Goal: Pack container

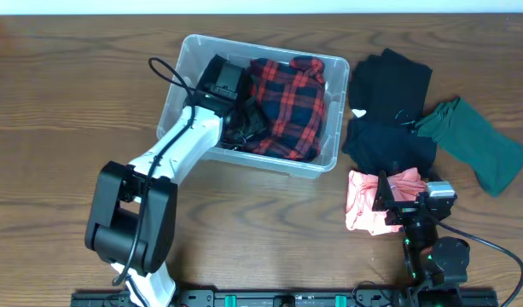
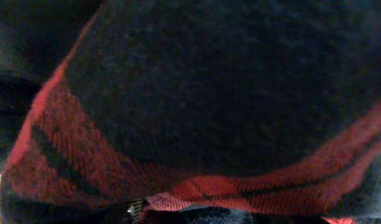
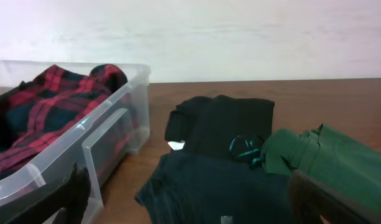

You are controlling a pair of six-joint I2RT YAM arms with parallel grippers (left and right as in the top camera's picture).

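we see the container [image 1: 336, 128] at twelve o'clock on the table [image 1: 56, 102], a red plaid shirt [image 1: 291, 107] inside. the left gripper [image 1: 244, 118] is down in there against the plaid, and we cannot tell how its claw stands. the right gripper [image 1: 396, 203] hovers at five o'clock over the pink garment [image 1: 363, 200], claw spread wide.

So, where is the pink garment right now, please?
In the overhead view, the pink garment lies right of the container, just below the dark garments.
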